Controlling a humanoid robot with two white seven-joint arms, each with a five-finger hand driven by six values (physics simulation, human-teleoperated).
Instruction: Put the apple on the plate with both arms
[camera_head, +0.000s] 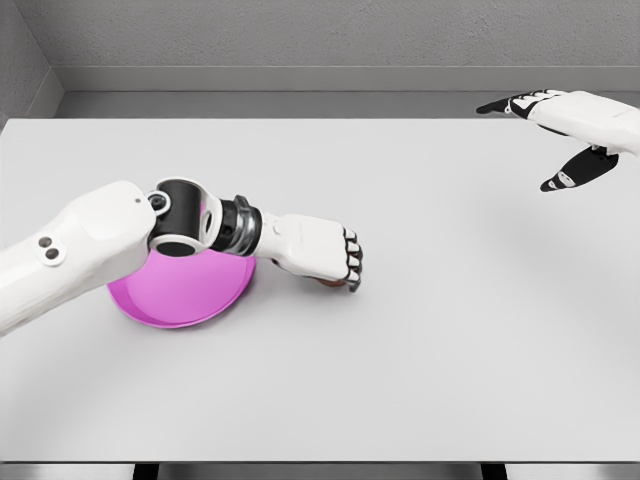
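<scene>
We see only a sliver of the apple (330, 284), reddish-brown, peeking out beneath our left hand (325, 250), just right of the plate (175, 305) on the surface (450, 330). Our left hand's fingers curl down over it, apparently closing around it, so we judge the grasp step is in hand. Next we need a firm hold, a lift, and a short carry left over the rim. The pink plate's visible part holds nothing; our forearm covers its far side. Our right hand (560, 130) hovers far right, fingers spread, holding nothing.
</scene>
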